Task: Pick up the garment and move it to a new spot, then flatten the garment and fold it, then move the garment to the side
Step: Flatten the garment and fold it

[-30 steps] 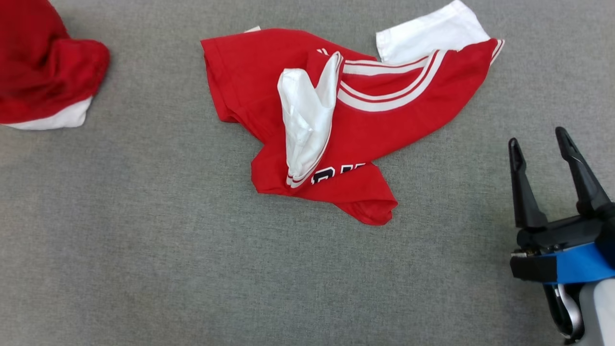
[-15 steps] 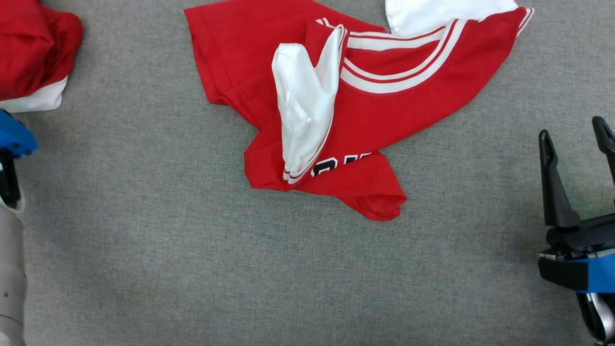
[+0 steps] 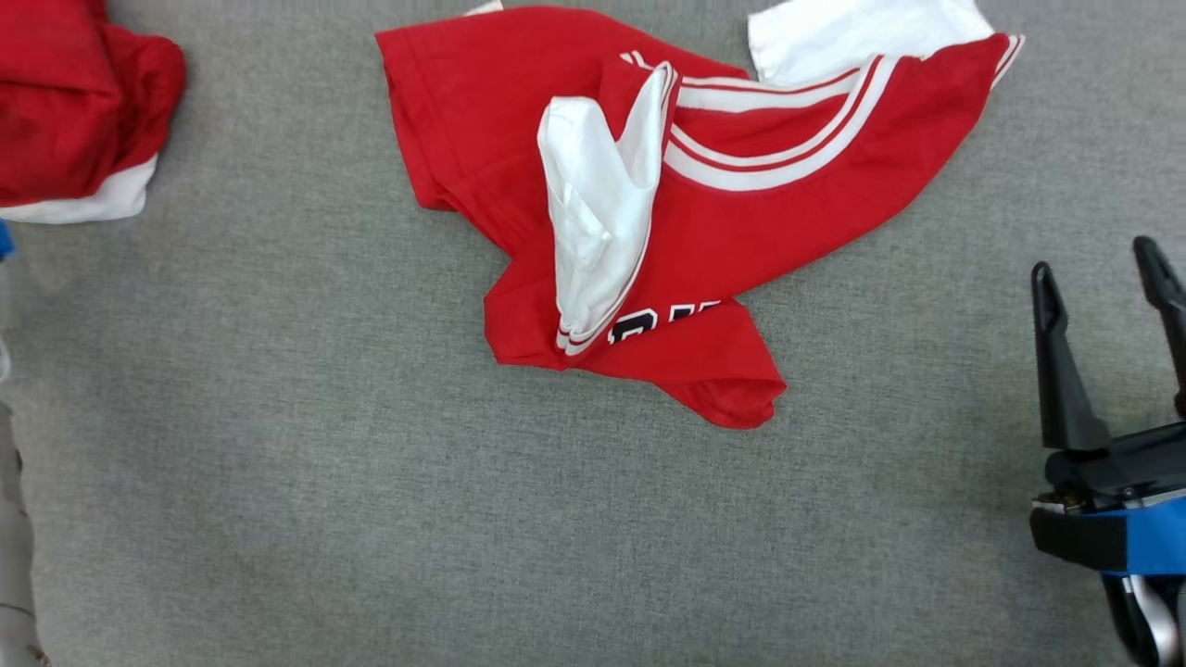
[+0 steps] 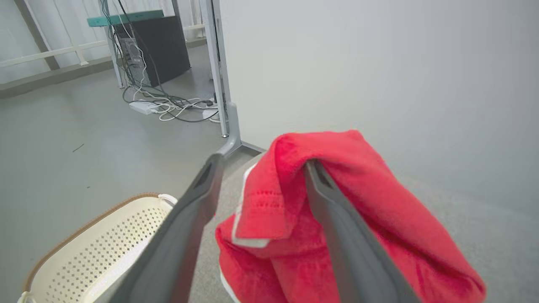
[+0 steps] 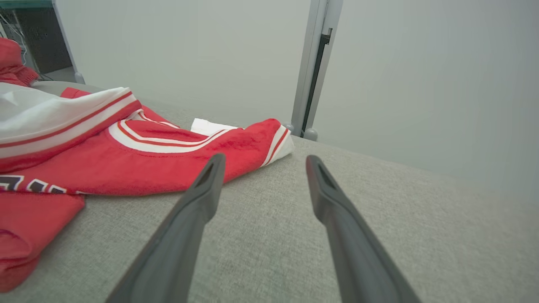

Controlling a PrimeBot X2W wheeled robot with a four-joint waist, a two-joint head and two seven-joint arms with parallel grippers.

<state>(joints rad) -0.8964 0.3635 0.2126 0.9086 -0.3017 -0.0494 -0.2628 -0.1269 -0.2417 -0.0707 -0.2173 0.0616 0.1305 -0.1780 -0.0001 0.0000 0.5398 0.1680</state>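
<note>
Jaws spread on both, the left gripper (image 4: 261, 162) has come down, right gripper (image 3: 1095, 257) steady, garment (image 3: 760, 232) apparently untouched.

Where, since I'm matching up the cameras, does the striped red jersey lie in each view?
Head view: striped red jersey crumpled at top centre, left of the right end effector.
Right wrist view: jersey at left and lower left.
Left wrist view: the red cloth here is the other red pile.
Shared landmark: that pile, head view's upper left, right wrist view's upper-left corner.
</note>
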